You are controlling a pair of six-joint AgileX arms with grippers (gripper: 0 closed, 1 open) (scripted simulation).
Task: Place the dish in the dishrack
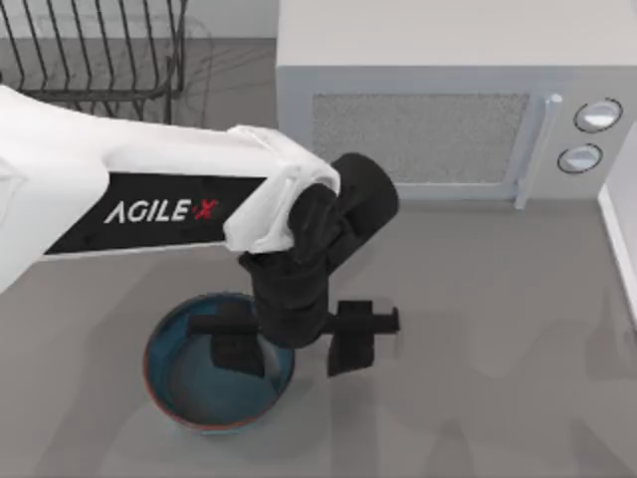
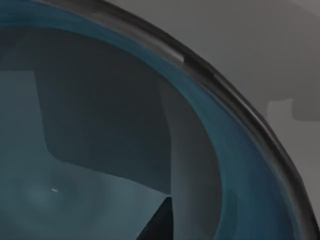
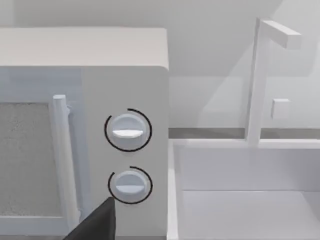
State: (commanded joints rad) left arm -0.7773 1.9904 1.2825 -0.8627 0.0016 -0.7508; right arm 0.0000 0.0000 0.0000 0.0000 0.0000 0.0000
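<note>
Grey bench [image 1: 478, 329] throughout, with a white-grey microwave [image 1: 448, 100] beyond the left gripper and well apart from it. Left gripper [image 1: 295, 344] lowered over the dish [image 1: 214, 398], fingers spread wide across the near rim: one finger [image 1: 239, 349] hanging inside the blue bowl, the other [image 1: 353, 344] outside it, on the side away from the bowl's centre. No pinch yet; wall of the dish between the two fingers, contact hard to confirm from above. Left wrist view pressed close to the blue inner wall and dark rim [image 2: 235, 105], with a dark sliver of finger [image 2: 160, 222] low in the bowl, probably nearly at the grey-blue bottom. Dishrack [image 1: 95, 50] far off, up and away from the gripper on the arm's own side, partly behind the white forearm.

Risks from here, judged only from this pose:
- Closing off-centre on a thin, curved wall: dish likely to slide or tip rather than seat between the fingers
- Descending further: inner finger pressing on the bottom, skating the dish across the bench
- Shallow bite on the rim: dish swinging or slipping out during the long carry to the dishrack
- Lowering a tilted dish onto the thin upright tines: jamming on top instead of dropping between them

Right arm parked off to the side, its wrist view facing the microwave knobs [image 3: 128, 131]; its gripper's state impossible to tell
</note>
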